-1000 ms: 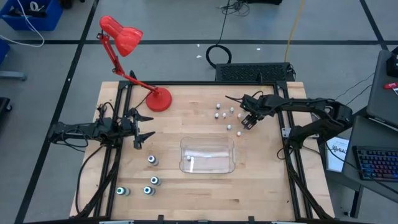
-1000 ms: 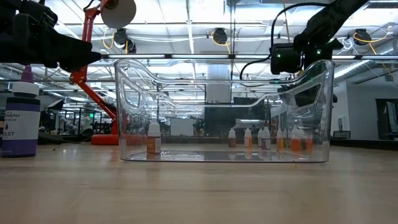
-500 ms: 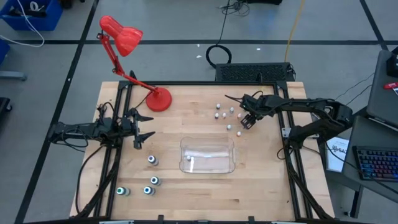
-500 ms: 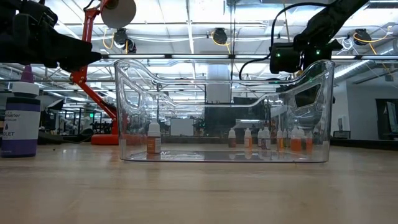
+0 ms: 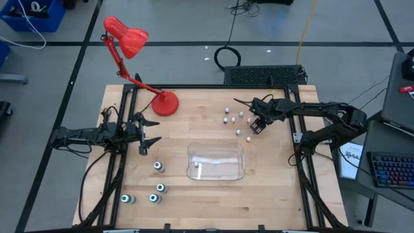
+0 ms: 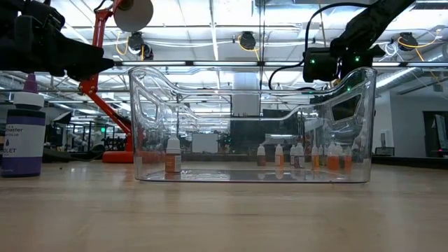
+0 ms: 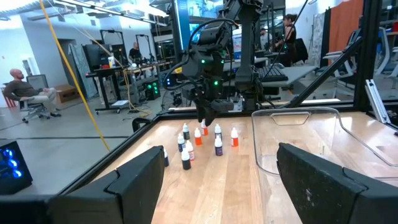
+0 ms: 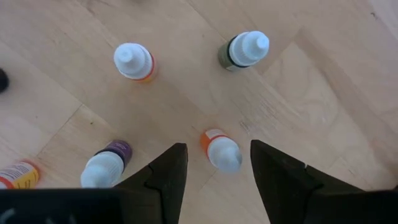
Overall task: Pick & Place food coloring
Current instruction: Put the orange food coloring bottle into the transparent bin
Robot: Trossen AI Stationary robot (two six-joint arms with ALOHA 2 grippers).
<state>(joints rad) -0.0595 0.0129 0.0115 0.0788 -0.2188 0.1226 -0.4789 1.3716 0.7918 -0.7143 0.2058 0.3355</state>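
High view first, reading across from my left. My left pincer [image 5: 150, 133] hangs parked at the table's left edge, fingers wide and empty, exactly as it sat a second ago. Ahead of it, nearer the front edge, stand four bigger bottles with teal tops [image 5: 158, 167]. In the middle lies the clear tray [image 5: 215, 173], with one small bottle [image 6: 172, 159] upright inside it.

On the right, my right pincer [image 5: 254, 127] hovers over the cluster of small bottles [image 5: 231, 117]. The arm has barely shifted in the last second; what changed is the fingers, which have drawn in somewhat. From the wrist camera they straddle an orange-banded bottle [image 8: 221, 149], gaps still showing on both sides, so nothing is gripped yet. I read this as the closing stroke of a pick.

That bottle stands upright, long axis vertical, white nozzle pointing up toward the wrist. Its neighbours, just beyond the fingertips, also stand upright.
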